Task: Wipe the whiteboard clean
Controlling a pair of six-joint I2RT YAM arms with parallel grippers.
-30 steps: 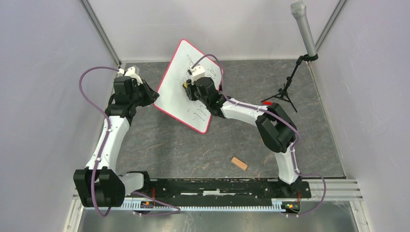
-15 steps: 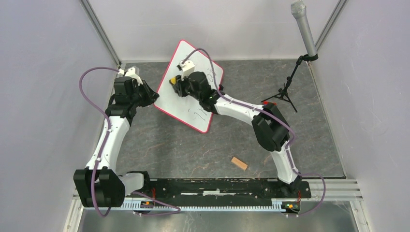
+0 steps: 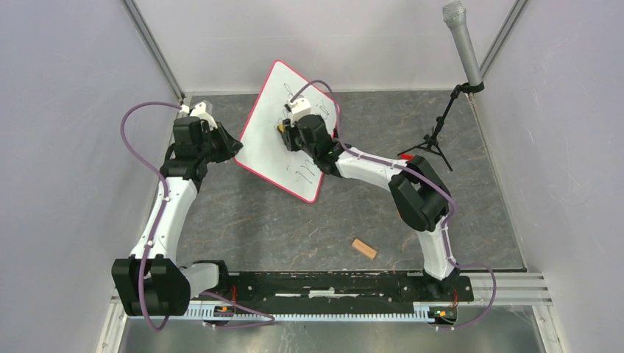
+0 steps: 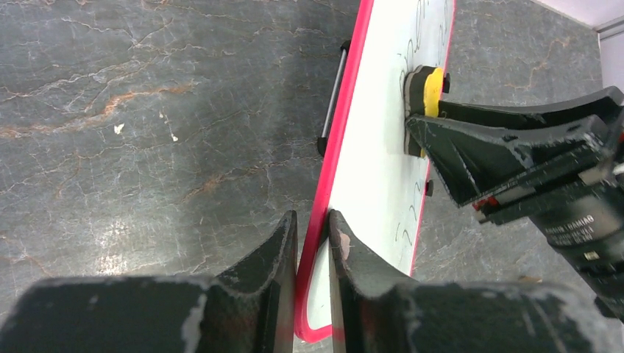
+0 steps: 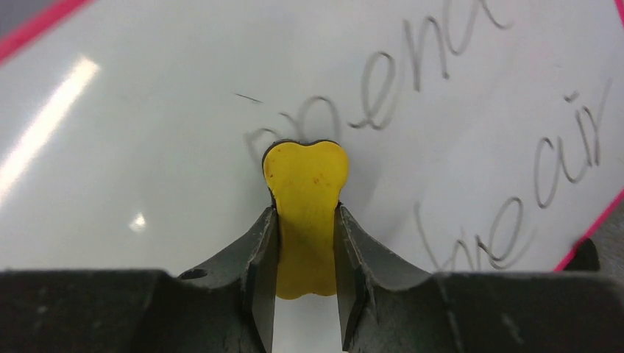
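Lit evenly and brightly from overhead. Long glare streak on the whiteboard (image 5: 169, 95) in the right wrist view; dark shadow on the table (image 4: 279, 103) beside it in the left wrist view. Nearest foreground slightly blurred.

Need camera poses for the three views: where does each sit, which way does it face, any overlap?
Top external: fixed above and behind the bases, looking down at the table; both arms whole, left gripper at the whiteboard rim, right gripper on its face.
Left wrist: on the left arm, looking along its jaws, which clamp the red rim; the right gripper shows beyond.
Right wrist: faces the board's handwriting; its jaws pinch a yellow eraser.
Shared: all three show the whiteboard; both wrist views show the eraser.
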